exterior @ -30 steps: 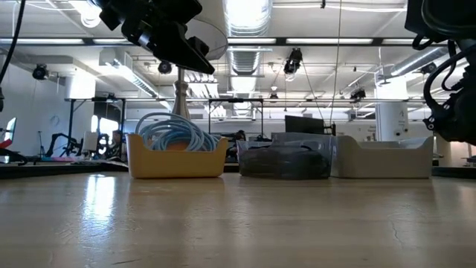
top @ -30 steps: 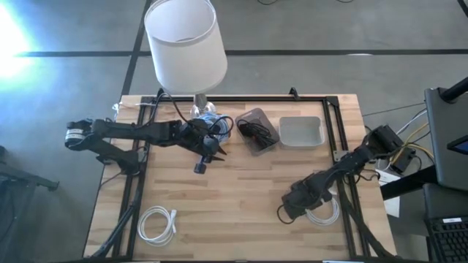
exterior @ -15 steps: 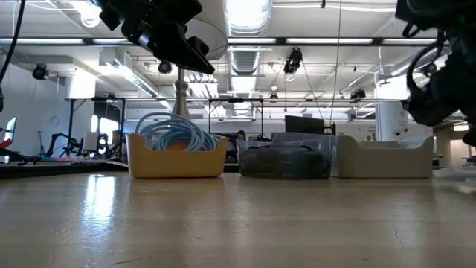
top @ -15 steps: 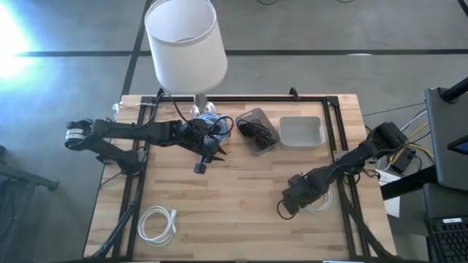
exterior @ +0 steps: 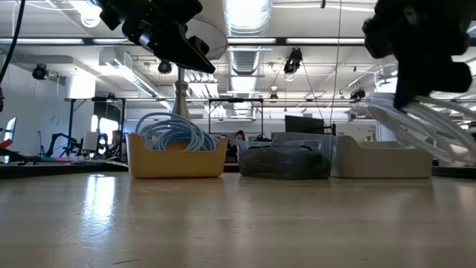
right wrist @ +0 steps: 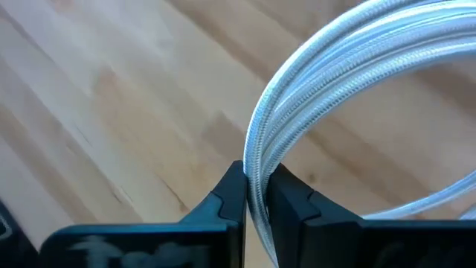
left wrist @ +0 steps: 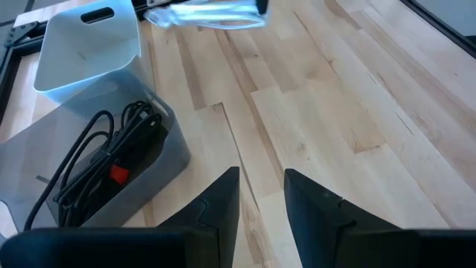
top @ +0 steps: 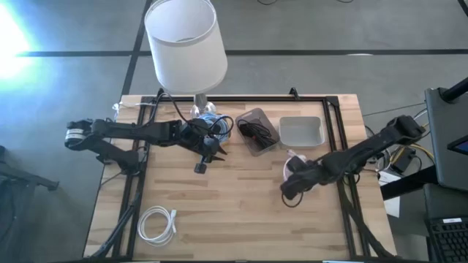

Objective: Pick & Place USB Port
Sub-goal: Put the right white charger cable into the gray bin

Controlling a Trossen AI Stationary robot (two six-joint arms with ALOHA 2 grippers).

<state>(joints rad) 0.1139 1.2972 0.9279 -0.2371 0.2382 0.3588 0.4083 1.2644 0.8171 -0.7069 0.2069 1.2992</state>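
1. The right gripper (right wrist: 255,195) had its fingers (right wrist: 227,195) pinched tight on a coiled white cable (right wrist: 349,82), the strands passing up between the two pads.
2. In the low view the white cable (exterior: 424,126) hung clear of the table (exterior: 223,223), its loop tilted and sloping down away from the gripper (exterior: 405,97) above it.
3. From above, little of the coil (top: 292,162) showed; it lay just beside the gripper (top: 289,184), near the pale grey bin (top: 300,131). Its long axis could not be told from that view.
4. The right arm (top: 358,153) reached in from the table's right edge, stretched long and low toward the middle.
5. The left gripper (top: 201,165) hung over the table in front of the yellow bin of blue cable (exterior: 177,145), fingers (left wrist: 223,201) narrowly parted and holding nothing.
6. The left arm (top: 131,133) lay stretched across the back left of the table.
7. A dark bin of black cables (top: 256,131) sat beside the pale grey bin.
8. A second white cable coil (top: 157,223) lay flat near the front left corner.
9. A white-shaded lamp (top: 184,44) stood at the back edge.
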